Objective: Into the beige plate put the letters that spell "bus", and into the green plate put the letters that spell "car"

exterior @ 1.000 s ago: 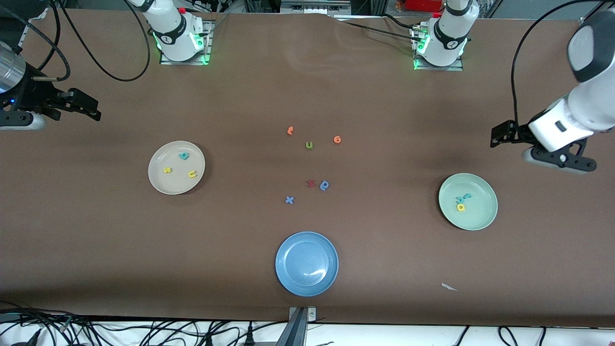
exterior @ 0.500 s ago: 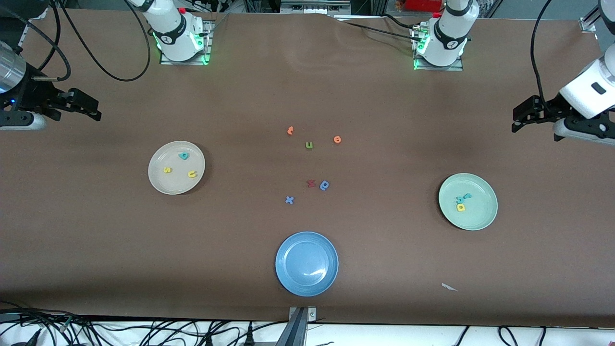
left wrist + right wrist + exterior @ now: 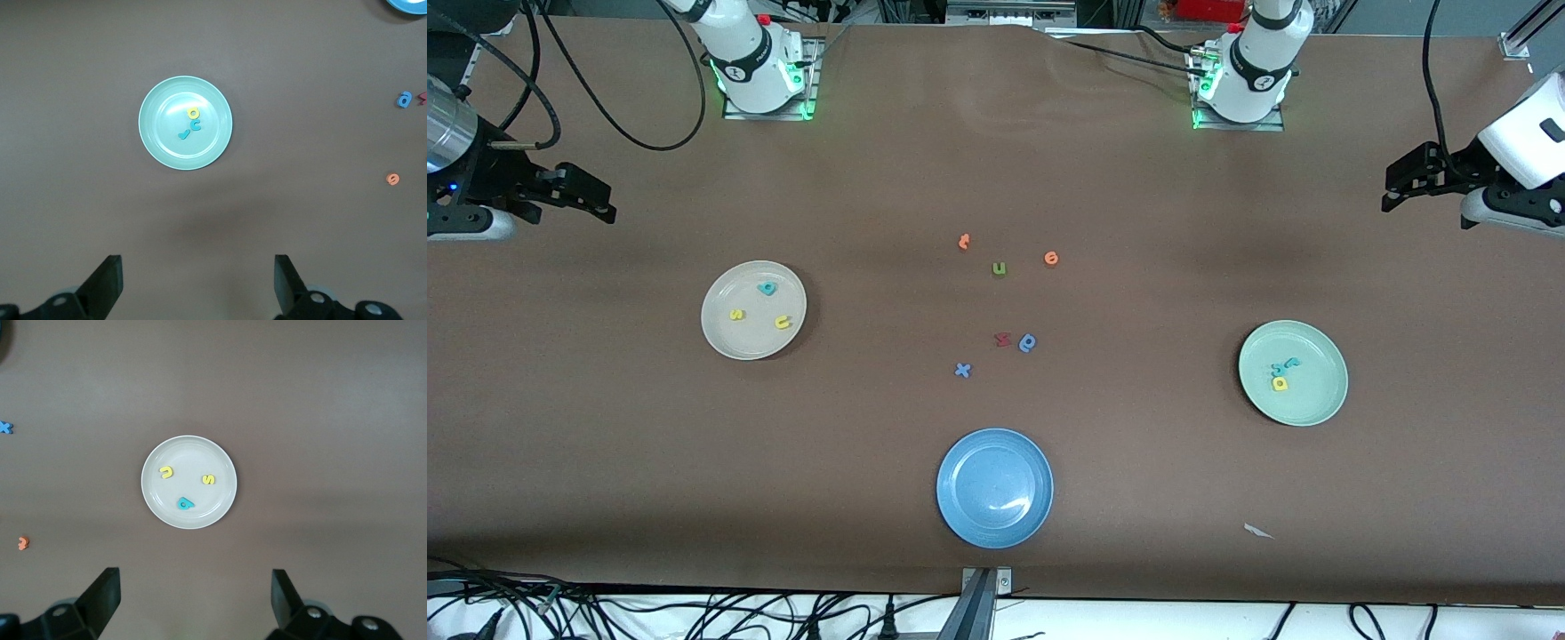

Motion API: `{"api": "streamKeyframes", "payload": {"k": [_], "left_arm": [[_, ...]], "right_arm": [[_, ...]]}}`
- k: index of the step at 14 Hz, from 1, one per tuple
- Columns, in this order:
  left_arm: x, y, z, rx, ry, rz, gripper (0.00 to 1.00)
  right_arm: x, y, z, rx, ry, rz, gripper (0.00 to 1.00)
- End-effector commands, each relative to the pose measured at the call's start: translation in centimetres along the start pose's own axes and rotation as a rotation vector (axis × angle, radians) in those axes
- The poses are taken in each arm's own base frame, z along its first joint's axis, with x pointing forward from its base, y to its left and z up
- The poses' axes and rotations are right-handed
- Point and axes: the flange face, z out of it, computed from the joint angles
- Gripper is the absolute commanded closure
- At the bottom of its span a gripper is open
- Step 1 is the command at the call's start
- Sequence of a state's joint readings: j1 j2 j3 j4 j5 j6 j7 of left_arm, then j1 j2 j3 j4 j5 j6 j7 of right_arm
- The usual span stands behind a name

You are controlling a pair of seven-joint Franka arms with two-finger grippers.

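1. Plates first: the beige plate (image 3: 753, 309) sits toward the right arm's end of the desk, the green plate (image 3: 1292, 372) toward the left arm's end, and a blue plate (image 3: 994, 487) sits close to the desk edge nearest the front camera, about midway along it.
2. Beige plate holds the teal b (image 3: 767, 287), the yellow s (image 3: 735, 314) and the yellow u (image 3: 783, 323), all spaced apart from each other.
3. Green plate holds the yellow a (image 3: 1280, 384), the teal c (image 3: 1278, 368) and the light teal-blue r (image 3: 1291, 362), bunched up tight, pretty much touching.
4. Leftovers sit loose in the middle of the desk: an orange letter (image 3: 963, 241), an olive-green u (image 3: 999, 268), an orange e (image 3: 1050, 258), a dark red letter (image 3: 1002, 339), a blue letter (image 3: 1027, 342) and a blue x (image 3: 961, 370).
5. Right gripper (image 3: 591, 200) hangs over bare desk by the edge at its own arm's end, fingers spread wide, nothing in them.
6. Left gripper (image 3: 1400, 182) is over bare desk by the edge at its own arm's end, also spread wide and holding nothing.
7. Small white scrap (image 3: 1257, 531) lies near the desk edge closest to the front camera.
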State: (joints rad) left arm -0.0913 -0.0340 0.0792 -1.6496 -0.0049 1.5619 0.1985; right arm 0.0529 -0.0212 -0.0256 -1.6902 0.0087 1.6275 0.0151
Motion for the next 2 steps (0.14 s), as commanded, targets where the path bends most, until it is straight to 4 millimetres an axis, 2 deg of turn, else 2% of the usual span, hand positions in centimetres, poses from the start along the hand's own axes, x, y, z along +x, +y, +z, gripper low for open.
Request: {"api": "streamKeyframes", "payload": {"k": [1,2], "left_arm": [[0.28,-0.12,-0.11,0.016,-0.015,-0.010,0.00],[0.27,-0.10,-0.10,0.014,-0.017,-0.007,0.00]], "right_arm": [[-0.09,-0.08,-0.24,-0.010,0.005,-0.021,0.00],[-0.09,-0.08,-0.24,-0.010,0.005,-0.021,0.00]]}}
